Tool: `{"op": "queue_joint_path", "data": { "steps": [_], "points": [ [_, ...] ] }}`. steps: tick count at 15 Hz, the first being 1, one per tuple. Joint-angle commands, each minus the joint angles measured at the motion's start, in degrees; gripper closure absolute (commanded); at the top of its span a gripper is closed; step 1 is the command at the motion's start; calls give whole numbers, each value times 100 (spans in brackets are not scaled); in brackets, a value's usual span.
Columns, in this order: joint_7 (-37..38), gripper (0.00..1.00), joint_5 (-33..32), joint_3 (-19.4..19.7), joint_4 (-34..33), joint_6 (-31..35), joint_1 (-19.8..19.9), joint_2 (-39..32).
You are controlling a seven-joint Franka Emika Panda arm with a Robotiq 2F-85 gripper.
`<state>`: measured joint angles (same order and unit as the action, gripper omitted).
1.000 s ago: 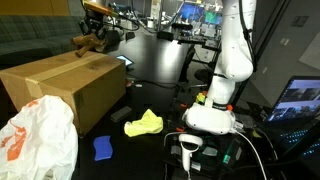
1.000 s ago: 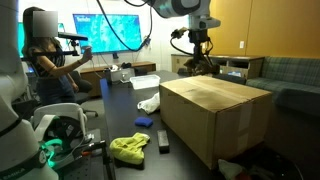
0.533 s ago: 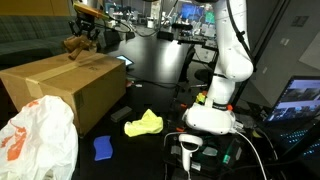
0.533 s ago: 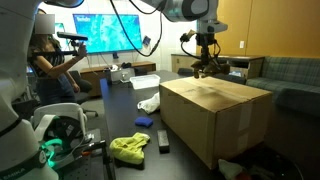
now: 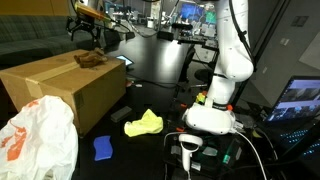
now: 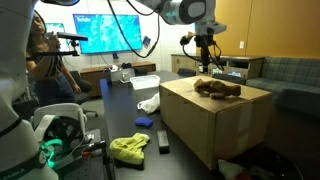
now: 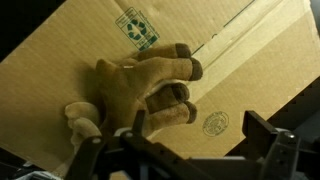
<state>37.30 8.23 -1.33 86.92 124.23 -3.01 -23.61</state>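
- Jaws stand wide apart and grip nothing. In the wrist view the gripper [image 7: 180, 152] frames the bottom edge, with an empty gap between its fingers.
- Just beyond that gap lies the brown plush toy [image 7: 148, 92]. It is flat on its side, limbs spread, and apart from both fingers.
- In both exterior views the gripper hangs a little above the toy [image 6: 217, 87], with clear air between them.
- The toy rests on the top face of the cardboard box [image 6: 215, 125], toward the end nearest the arm. In the wrist view it lies just beside the flap seam and the printed recycling mark.
- Judged from this, the step in hand is the end of a set-down: the toy is free on the box and the fingers are clear of it.
- A move away from here calls for a straight rise with the fingers kept spread. The plush is soft and light, and a sideways sweep could snag a limb and drag it toward the box edge.
- Beside the box, a yellow cloth [image 5: 144, 123] and a blue pad [image 5: 103, 147] lie on the dark table [image 5: 165, 65]. A white plastic bag [image 5: 35, 135] sits against the box's near end.
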Motion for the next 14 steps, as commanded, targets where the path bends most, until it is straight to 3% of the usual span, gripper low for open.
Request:
{"op": "queue_joint_path", "data": {
  "steps": [1, 7, 14],
  "points": [
    [-195, 0, 165, 92, 1400, 978, -14, 792],
    [78, 0, 595, 285, 3353, 2577, 143, 1615],
    [-186, 0, 2145, 358, 5701, 4541, 461, 3058]
  ]
}}
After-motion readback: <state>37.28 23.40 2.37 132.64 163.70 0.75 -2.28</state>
